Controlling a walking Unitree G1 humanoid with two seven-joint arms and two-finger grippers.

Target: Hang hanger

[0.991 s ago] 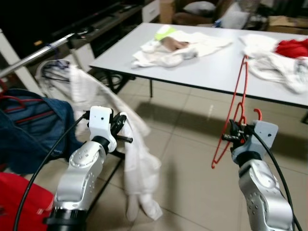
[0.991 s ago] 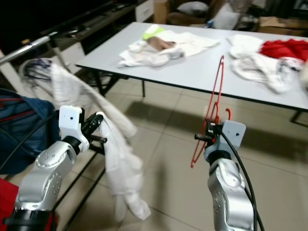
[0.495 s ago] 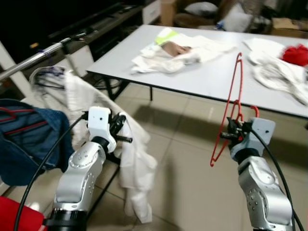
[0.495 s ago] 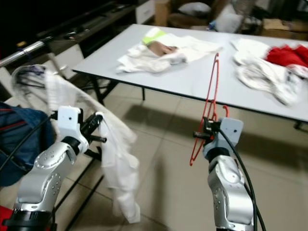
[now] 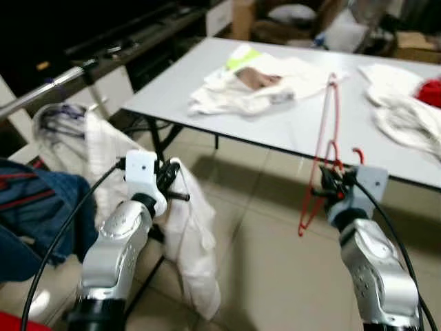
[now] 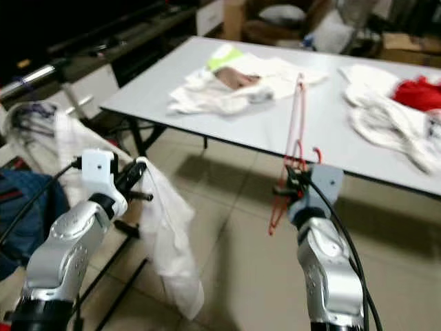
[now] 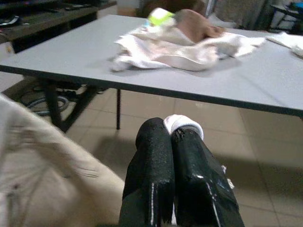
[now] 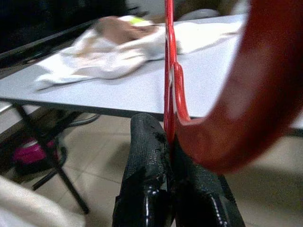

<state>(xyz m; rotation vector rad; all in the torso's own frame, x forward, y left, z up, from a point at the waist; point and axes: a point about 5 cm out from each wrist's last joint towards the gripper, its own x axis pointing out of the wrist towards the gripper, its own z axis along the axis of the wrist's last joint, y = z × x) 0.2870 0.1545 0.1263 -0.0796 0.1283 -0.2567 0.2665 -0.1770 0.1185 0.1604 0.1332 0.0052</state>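
My right gripper [image 5: 324,187] is shut on a red wire hanger [image 5: 325,131], held upright over the floor in front of the grey table [image 5: 303,127]. The right wrist view shows the hanger's wire [image 8: 169,56] pinched between the black fingers [image 8: 147,156]. My left gripper [image 5: 173,185] is shut on a white garment [image 5: 189,255] that droops toward the floor; a bit of white cloth [image 7: 182,124] pokes out at its fingertips [image 7: 154,137]. A metal clothes rail [image 5: 41,96] runs at the far left, with a separate off-white garment draped below it.
A blue garment [image 5: 34,207] hangs at the left under the rail. White clothes [image 5: 255,86] lie piled on the table, with more white and red ones [image 6: 406,103] at its right end. Black rack legs [image 6: 117,262] stand on the tiled floor [image 5: 262,262] between my arms.
The whole view has shifted as the camera moved, and the blue garment now sits further left. Both grippers keep their hold; the hanger stands a little more upright.
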